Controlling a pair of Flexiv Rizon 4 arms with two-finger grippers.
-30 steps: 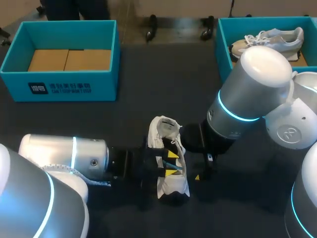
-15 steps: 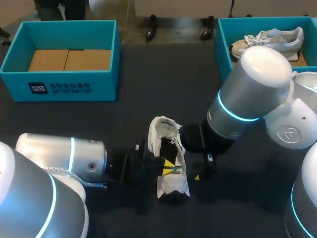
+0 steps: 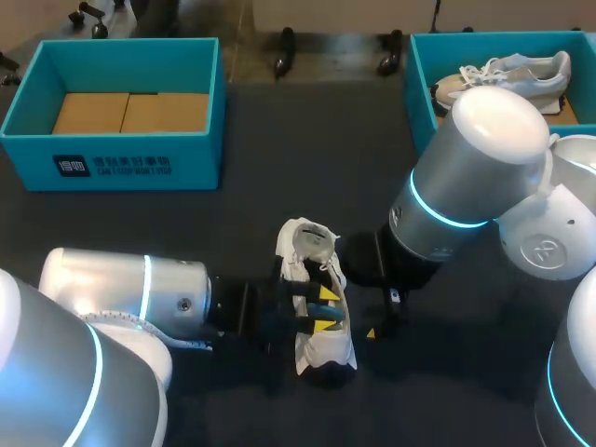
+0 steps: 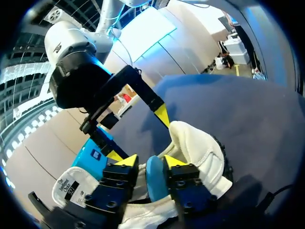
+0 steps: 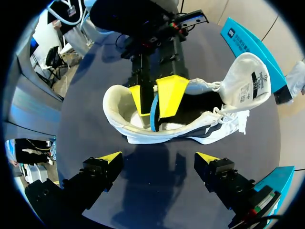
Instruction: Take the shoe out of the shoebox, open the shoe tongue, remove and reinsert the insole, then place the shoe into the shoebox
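The left arm is pushing forward again after drawing back a little half a second earlier, so the left gripper (image 4: pixel 150 164) is sitting slightly deeper in the shoe (image 3: pixel 328 352) than it was then. Its yellow fingers are pinching the blue insole (image 4: pixel 155 182) from both sides, and in the head view a blue edge is now showing between the tips, where a second ago only yellow was showing. The shoe itself is hardly shifting; it is lying on the dark table (image 3: pixel 279 149) at the near middle, with its tongue (image 3: pixel 308 240) flipped open at the far end. I am taking this as the insole step being under way, though I cannot tell whether the insole is coming out or going back in. The right gripper (image 5: pixel 156 161) is hanging just right of the shoe with its fingers spread wide and gripping nothing; it is keeping its place through all three frames.

As for writing, the left shoebox (image 3: pixel 130 172), at the far left, is carrying a black logo block and a line of dark print on its near wall; the tongue is bearing a white label (image 5: pixel 251 86) with small dark print; I am leaving both unread. The right shoebox (image 3: pixel 416 88), at the far right, is holding a second pale shoe (image 3: pixel 507 74).
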